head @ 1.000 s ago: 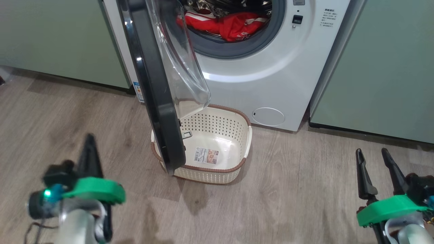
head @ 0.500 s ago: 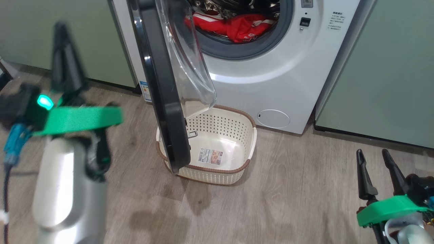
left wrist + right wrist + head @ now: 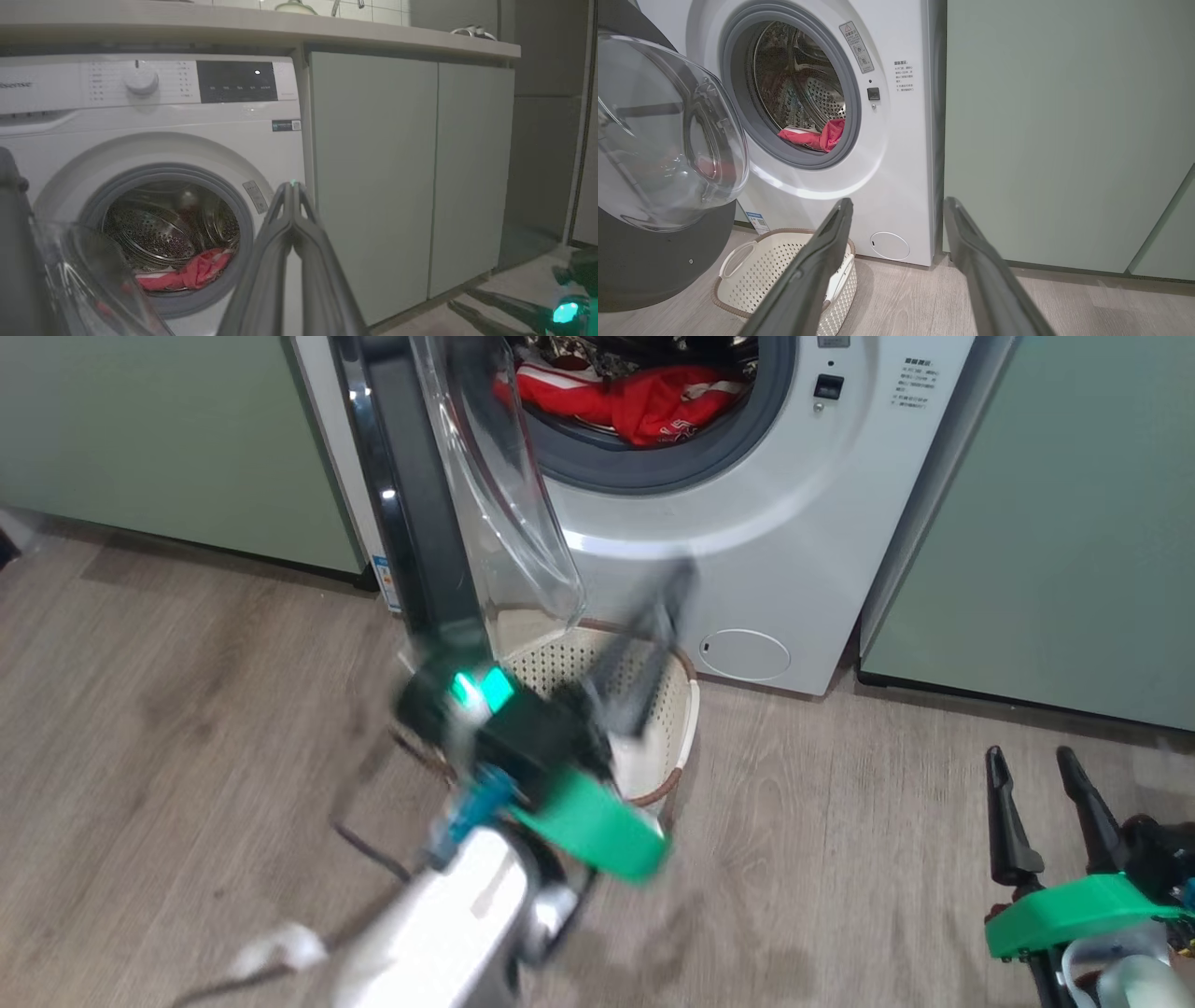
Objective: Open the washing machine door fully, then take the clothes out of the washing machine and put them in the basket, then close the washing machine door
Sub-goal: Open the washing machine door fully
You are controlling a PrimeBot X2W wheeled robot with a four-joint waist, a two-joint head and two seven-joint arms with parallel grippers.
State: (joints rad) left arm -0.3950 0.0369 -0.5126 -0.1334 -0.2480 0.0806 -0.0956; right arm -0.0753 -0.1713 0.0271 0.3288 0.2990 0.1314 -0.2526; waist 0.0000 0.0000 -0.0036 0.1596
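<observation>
Door open, standing out over basket just before washer. Red clothes inside it. Left gripper above basket, fingers together, empty. Right gripper near right, fingers apart, empty.

Even, bright light fills the head view, but the left gripper of two long dark fingers is smeared with blur, and a white glint sits on the glossy black rim of the large round washing machine door. The left wrist view is dim, grey and soft, its near fingers out of focus; the right wrist view is bright and crisp.
</observation>
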